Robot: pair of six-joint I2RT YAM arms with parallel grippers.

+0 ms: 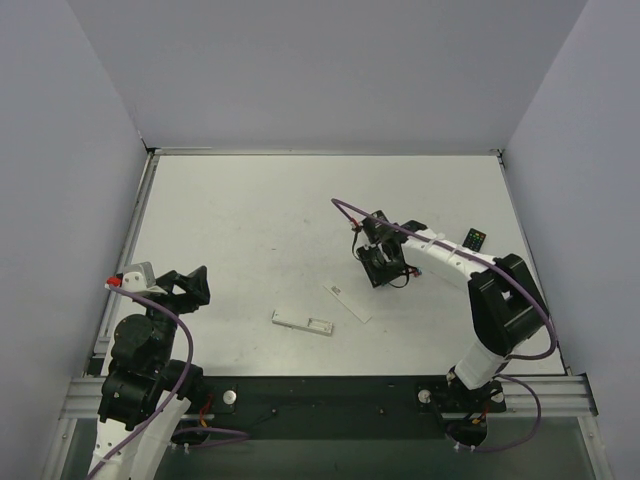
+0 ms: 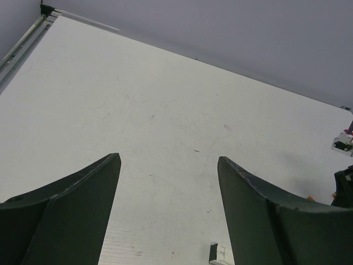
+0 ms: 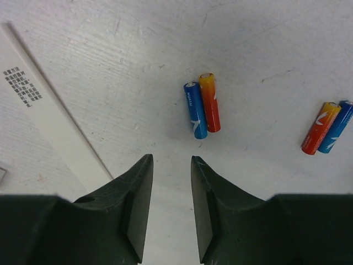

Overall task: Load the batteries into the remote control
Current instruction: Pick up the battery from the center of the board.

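Your left jaws gape wide and empty over the worktop [image 2: 165,99]. The remote [image 1: 302,321] lies mid-worktop, well apart from the cells, and nothing looks loaded. A white strip [image 3: 38,116] just right of it carries small Chinese print, too fine to read. Your right jaws stand slightly parted, holding nothing, just short of a blue battery [image 3: 194,110] touching a red cell [image 3: 209,102]. Another such pair lies further right. Battery lettering is illegible. Both loads remain, by my judgement.
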